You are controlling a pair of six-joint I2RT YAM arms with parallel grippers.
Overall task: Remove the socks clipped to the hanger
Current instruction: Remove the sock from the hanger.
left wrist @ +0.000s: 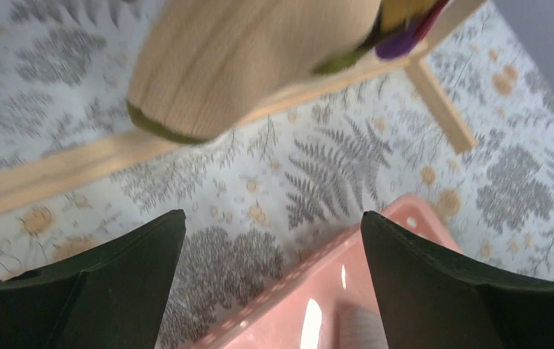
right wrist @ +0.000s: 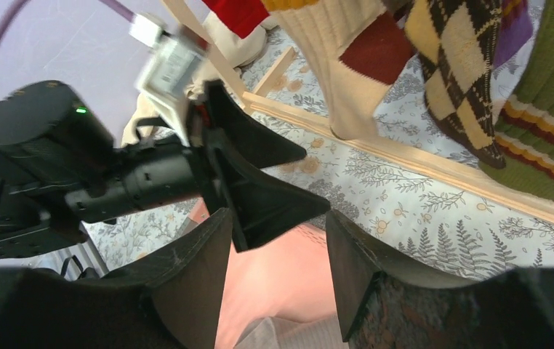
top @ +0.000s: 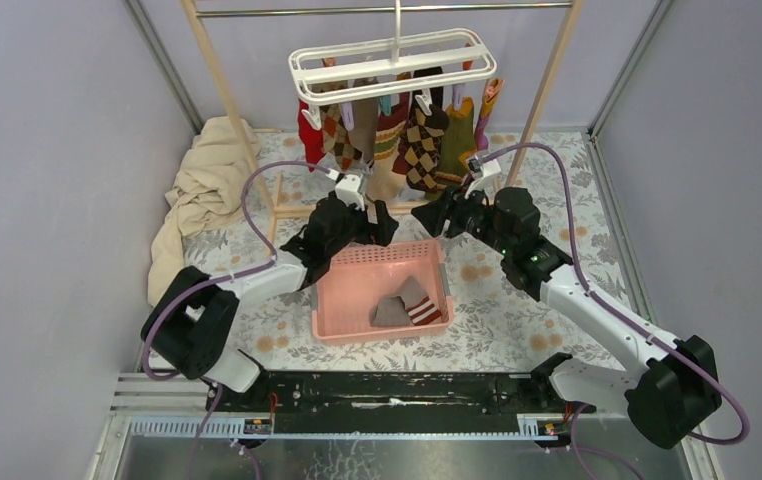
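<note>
Top external view, item by item.

Hanger (top: 392,58): white frame, hung by its hook from the rail of the wooden rack (top: 219,90) at the table's far edge.

Socks (top: 397,135): a row clipped under the frame, toes dangling above the rack's base bar. Two more lie in the pink basket (top: 329,300) at mid-table.

Left gripper (left wrist: 270,218): fingers apart, holding nothing, below the toe of the beige sock (left wrist: 245,65) and over the basket's far rim.

Right gripper (right wrist: 278,218): fingers apart, empty, pointed at the left one and close to it. I cannot tell whether they touch.

Cloth (top: 207,180): beige heap by the left edge, well apart from the work.

Hazards, as I judge them:
- Both grippers crowd one spot. If each goes for a neighbouring sock, fingers or wrist cameras could knock together.
- The hanger only hangs by its hook, so a hard or sideways tug could swing it or lift it off the rail instead of opening a clip.
- The socks overlap, so a pinch could take two, or catch only a toe and slip.
- A sock let go too far back would land behind the basket.
</note>
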